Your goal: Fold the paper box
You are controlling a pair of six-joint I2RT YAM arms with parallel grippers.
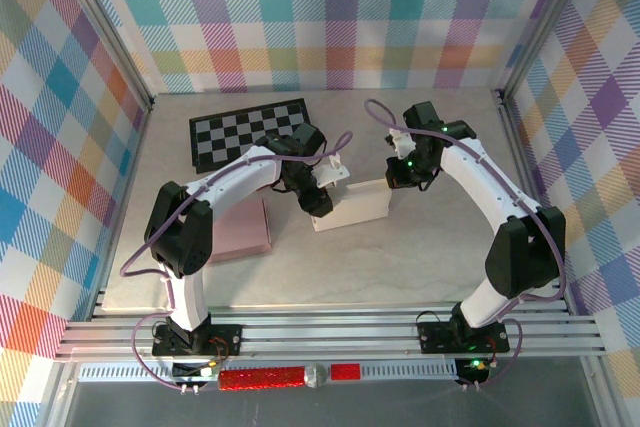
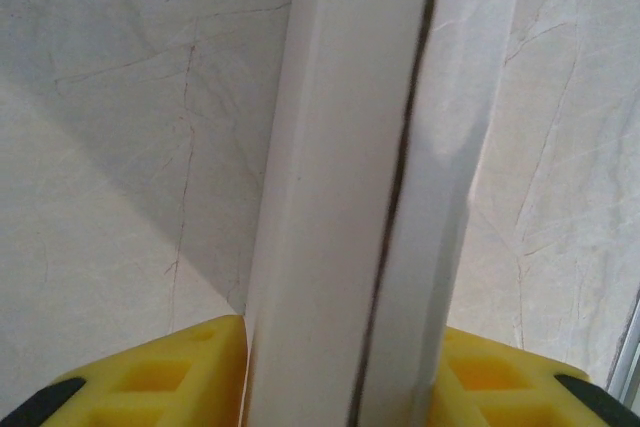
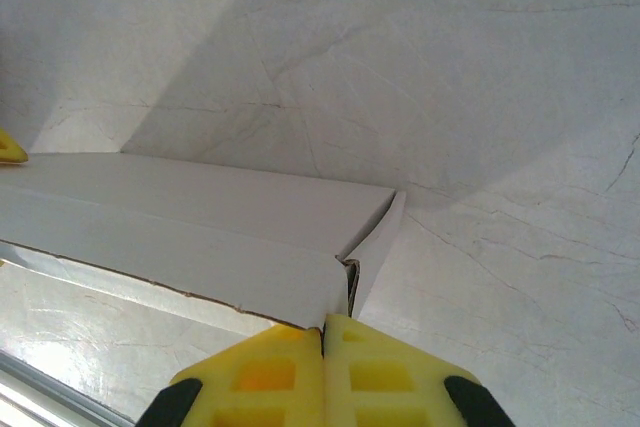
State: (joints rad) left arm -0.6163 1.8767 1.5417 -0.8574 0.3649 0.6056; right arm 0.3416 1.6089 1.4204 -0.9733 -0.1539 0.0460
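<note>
The white paper box (image 1: 352, 205) lies mid-table, partly folded. My left gripper (image 1: 322, 199) is on its left end. In the left wrist view a doubled white wall of the paper box (image 2: 340, 207) stands between the yellow fingers (image 2: 190, 372), and my left gripper (image 2: 345, 382) is partly open around it. My right gripper (image 1: 396, 175) is at the box's right end. In the right wrist view my right gripper (image 3: 323, 332) is shut, pads together, with its tips touching the upper corner of the paper box (image 3: 200, 217), where a side flap (image 3: 375, 237) folds in. Whether paper is nipped there is unclear.
A black-and-white checkered mat (image 1: 250, 132) lies at the back left. A pink pad (image 1: 242, 229) sits left of the box, under the left arm. Plaid walls close three sides, and an aluminium rail (image 1: 330, 332) runs along the near edge.
</note>
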